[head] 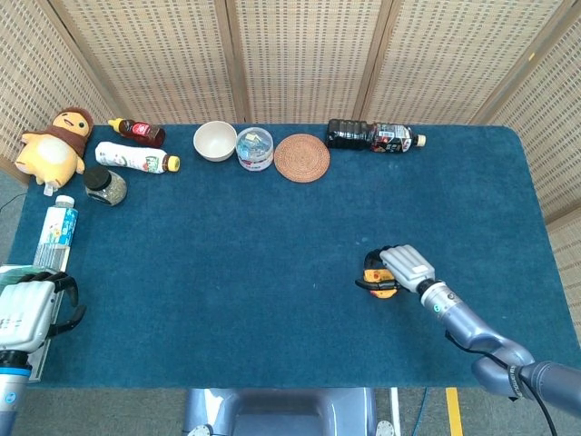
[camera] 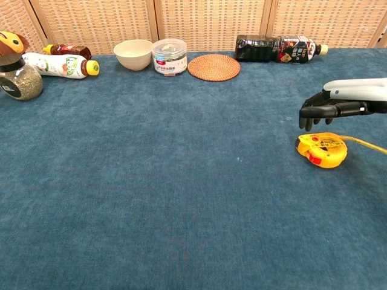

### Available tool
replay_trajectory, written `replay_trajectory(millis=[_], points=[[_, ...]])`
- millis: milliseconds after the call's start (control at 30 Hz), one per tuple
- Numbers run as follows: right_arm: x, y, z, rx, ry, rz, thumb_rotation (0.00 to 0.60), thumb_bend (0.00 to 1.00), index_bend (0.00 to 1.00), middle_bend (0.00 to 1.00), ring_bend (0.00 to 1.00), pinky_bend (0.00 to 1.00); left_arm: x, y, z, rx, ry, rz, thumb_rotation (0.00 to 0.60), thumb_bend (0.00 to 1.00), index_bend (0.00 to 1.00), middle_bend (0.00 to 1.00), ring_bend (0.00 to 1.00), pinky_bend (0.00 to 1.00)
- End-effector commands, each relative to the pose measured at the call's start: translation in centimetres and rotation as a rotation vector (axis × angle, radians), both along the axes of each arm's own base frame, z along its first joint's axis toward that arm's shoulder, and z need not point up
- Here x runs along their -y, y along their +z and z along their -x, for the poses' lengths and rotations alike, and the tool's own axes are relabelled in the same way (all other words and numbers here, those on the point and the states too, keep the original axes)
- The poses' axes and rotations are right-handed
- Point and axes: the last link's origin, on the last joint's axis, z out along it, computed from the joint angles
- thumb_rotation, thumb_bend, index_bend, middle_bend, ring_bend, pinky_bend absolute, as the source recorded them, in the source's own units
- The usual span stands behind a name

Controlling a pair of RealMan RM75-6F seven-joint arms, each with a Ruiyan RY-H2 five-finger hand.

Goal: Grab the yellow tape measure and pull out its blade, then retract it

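The yellow tape measure (camera: pixel 322 150) lies flat on the blue tabletop at the right, with a short length of yellow blade (camera: pixel 366 144) sticking out toward the right edge. In the head view the tape measure (head: pixel 379 278) peeks out from under my right hand (head: pixel 404 266). From the chest, my right hand (camera: pixel 336 104) hovers just above it with its fingers (camera: pixel 309 118) hooked downward, a gap showing between them and the case, holding nothing. My left hand (head: pixel 25 311) rests at the near left corner of the table, holding nothing, its fingers apart.
Along the far edge lie a dark bottle (head: pixel 375 136), a woven coaster (head: pixel 301 157), a clear tub (head: pixel 255 148) and a white bowl (head: pixel 215 141). A plush toy (head: pixel 54 145), several bottles and a jar (head: pixel 106 185) crowd the far left.
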Motion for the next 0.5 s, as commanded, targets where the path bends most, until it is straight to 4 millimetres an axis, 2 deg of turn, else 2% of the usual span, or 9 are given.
replay_trajectory(millis=[33, 200, 367, 500], points=[[-0.1, 0.7, 0.5, -0.029, 0.013, 0.027, 0.016, 0.23, 0.32, 0.34, 0.29, 0.30, 0.0, 0.1, 0.0, -0.002, 0.000, -0.002, 0.600, 0.27, 0.64, 0.52, 0.40, 0.37], [-0.8, 1.0, 1.1, -0.062, 0.017, 0.055, 0.107, 0.22, 0.29, 0.34, 0.30, 0.31, -0.1, 0.1, -0.1, -0.002, -0.006, -0.002, 0.600, 0.27, 0.64, 0.52, 0.40, 0.37], [-1.5, 0.9, 1.5, -0.083, 0.017, 0.097, 0.268, 0.21, 0.29, 0.36, 0.34, 0.36, -0.5, 0.2, -0.3, 0.002, -0.023, -0.003, 0.600, 0.27, 0.64, 0.52, 0.40, 0.37], [-2.0, 0.6, 1.5, -0.086, 0.009, 0.107, 0.321, 0.20, 0.29, 0.37, 0.35, 0.39, -0.5, 0.1, -0.3, 0.005, -0.028, 0.002, 0.600, 0.27, 0.64, 0.52, 0.40, 0.37]])
